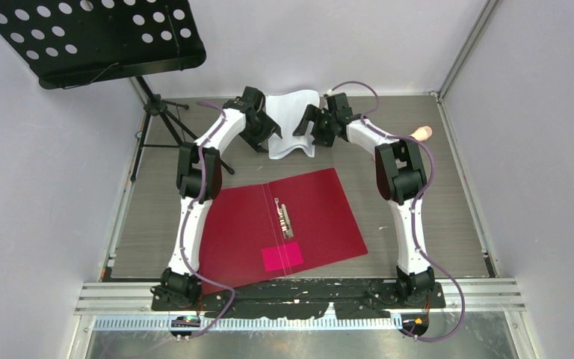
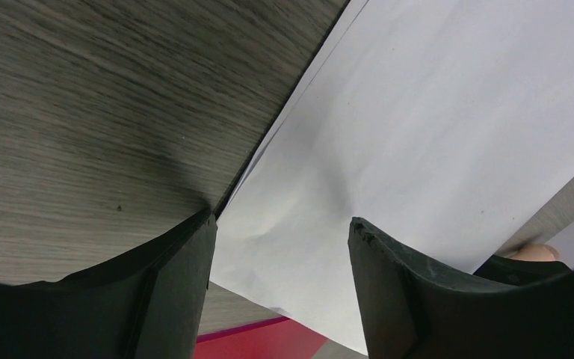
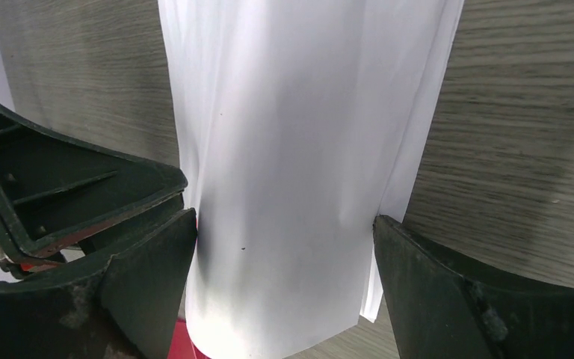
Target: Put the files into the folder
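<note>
Two arms: bases at the near edge of the table [image 1: 448,224], both reaching to its far half.
Folder [image 1: 321,217]: lies open and flat just beyond the bases, mid-table. Metal clip [image 1: 284,219] runs along the spine, pink patch [image 1: 282,256] sits on the near inside. No sheets in it.
Left gripper [image 2: 280,224]: jaws well apart over the left edge of the files. I can see nothing clamped.
Right gripper [image 3: 284,217]: jaws wide apart, with the sheets filling the gap between them. No pinch seen here either.
Files [image 1: 293,112]: white stack just beyond the folder's far edge and not on it, set between the two grippers. Sheets are bowed rather than flat, with the sides drawn in.
Far side: small pinkish object [image 1: 421,133] at right, identity unclear. Music stand [image 1: 90,37] at far left, its feet on the table.
Step (judged): getting hold of the files. Transfer not yet begun.
Next move (judged): needs a firm pinch on an edge of the stack. Then carry it nearward and lay it on an inside leaf, clear of the clip.
Risk (judged): thin sheets could fan out or buckle if only one side is gripped.
</note>
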`<action>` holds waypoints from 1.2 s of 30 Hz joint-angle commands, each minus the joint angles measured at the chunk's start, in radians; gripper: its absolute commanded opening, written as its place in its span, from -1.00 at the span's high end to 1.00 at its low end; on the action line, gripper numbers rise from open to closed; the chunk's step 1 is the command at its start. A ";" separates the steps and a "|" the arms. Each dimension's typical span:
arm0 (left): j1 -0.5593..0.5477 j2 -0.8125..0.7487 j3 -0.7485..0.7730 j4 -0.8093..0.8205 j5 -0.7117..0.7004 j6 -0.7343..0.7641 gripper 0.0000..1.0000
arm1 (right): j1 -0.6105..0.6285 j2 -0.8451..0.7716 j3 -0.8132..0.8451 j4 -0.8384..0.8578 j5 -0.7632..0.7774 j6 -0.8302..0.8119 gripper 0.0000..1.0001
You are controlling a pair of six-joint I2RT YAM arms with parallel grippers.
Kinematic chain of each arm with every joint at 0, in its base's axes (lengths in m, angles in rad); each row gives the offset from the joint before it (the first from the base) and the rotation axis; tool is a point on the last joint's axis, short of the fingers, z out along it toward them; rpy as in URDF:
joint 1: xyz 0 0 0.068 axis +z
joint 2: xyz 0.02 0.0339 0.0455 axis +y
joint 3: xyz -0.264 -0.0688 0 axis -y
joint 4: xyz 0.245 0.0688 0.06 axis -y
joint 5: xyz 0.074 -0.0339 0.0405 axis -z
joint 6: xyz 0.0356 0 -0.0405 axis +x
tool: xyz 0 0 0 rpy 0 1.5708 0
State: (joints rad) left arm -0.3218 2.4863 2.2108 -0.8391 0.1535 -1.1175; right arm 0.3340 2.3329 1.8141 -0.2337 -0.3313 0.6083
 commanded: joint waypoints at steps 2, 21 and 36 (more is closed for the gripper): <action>-0.010 0.014 0.028 0.010 0.020 0.007 -0.29 | 0.011 0.031 0.038 -0.003 -0.091 0.044 -0.88; -0.025 -0.062 -0.065 0.043 0.096 0.120 0.15 | 0.022 0.039 0.071 0.016 -0.097 0.077 0.27; -0.117 -0.697 -0.737 0.120 -0.143 0.330 -0.48 | -0.004 -0.526 -0.409 -0.001 -0.030 0.014 0.88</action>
State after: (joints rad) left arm -0.3809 1.9247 1.6329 -0.7902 0.0933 -0.8436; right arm 0.3401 2.0552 1.5566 -0.2726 -0.3656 0.6456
